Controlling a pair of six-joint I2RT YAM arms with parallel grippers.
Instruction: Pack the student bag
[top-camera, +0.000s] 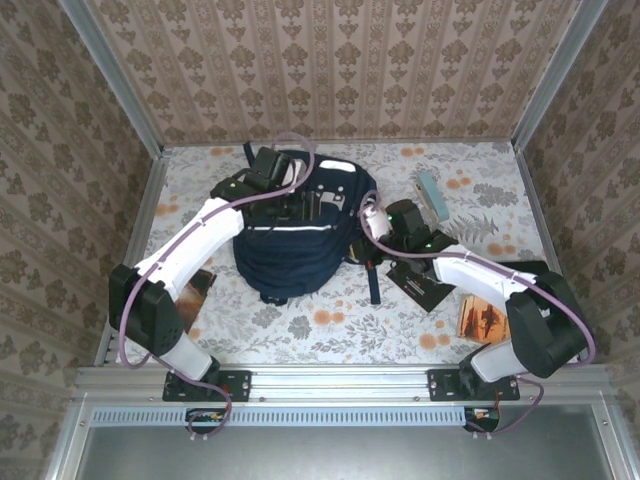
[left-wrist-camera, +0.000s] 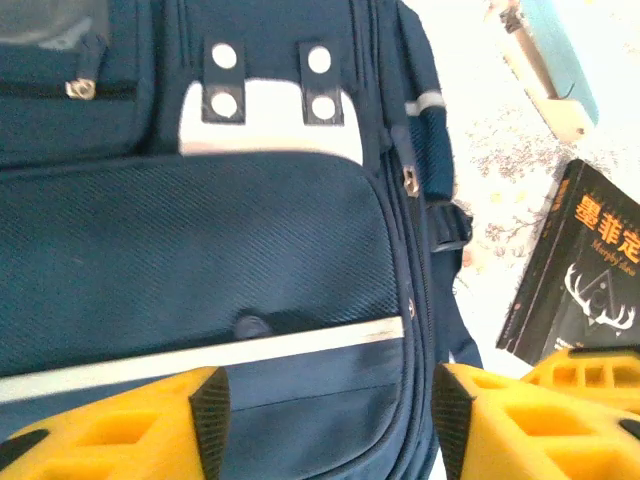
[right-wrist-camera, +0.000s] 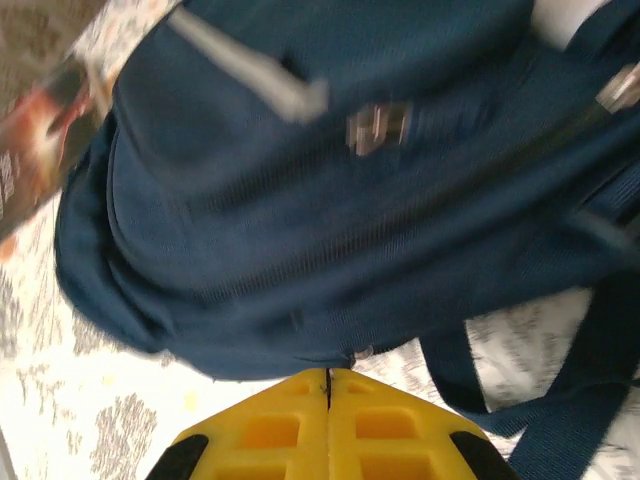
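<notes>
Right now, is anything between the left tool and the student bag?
Nothing visible does. The left tool hangs open over the student bag, no object between them; the black book lies off to the side.

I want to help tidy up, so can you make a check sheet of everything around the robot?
Surface: flowery tablecloth, flat.
Job's things: navy student bag lying mid-table, straps trailing.
Clutter: black book right of the bag; teal book-like thing beyond it; brown book by left arm; orange book by right arm.
Grippers: left gripper open over the bag; right gripper shut at its edge.
Cables: purple cables along both arms.
Surroundings: patterned walls, metal frame.
</notes>
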